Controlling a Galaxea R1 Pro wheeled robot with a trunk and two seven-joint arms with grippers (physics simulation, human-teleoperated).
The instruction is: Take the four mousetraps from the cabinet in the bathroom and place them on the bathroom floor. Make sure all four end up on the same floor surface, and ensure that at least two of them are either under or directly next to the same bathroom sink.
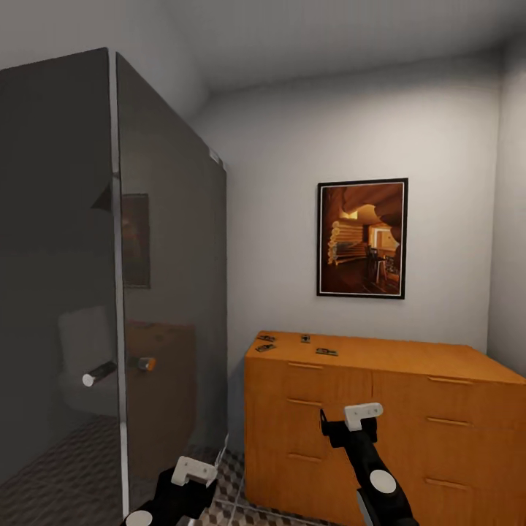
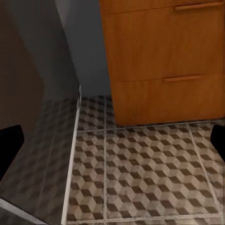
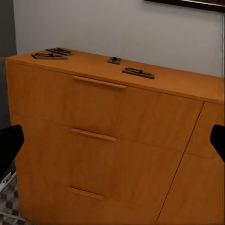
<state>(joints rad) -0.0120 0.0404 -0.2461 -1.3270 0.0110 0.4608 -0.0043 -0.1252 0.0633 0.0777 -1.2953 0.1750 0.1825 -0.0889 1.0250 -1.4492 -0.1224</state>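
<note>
Several mousetraps lie on top of the orange-brown cabinet [image 1: 365,431] near its left end: a pair [image 1: 265,342] at the corner, one [image 1: 305,338] near the wall, one [image 1: 326,352] further right. The right wrist view shows them as the pair [image 3: 50,54] and two single mousetraps [image 3: 114,60] [image 3: 138,72] above the drawer fronts. My right gripper [image 1: 361,416] is open in front of the drawers, below the top. Low beside the cabinet's left corner, my left gripper [image 1: 193,471] is open over the cube-patterned bathroom floor [image 2: 150,178]. The sink is out of view.
A tall dark glass shower enclosure [image 1: 168,292] stands at the left with a chrome handle [image 1: 98,374], leaving a narrow gap to the cabinet. A framed picture [image 1: 362,238] hangs on the wall above the cabinet. A grey wall closes the right side.
</note>
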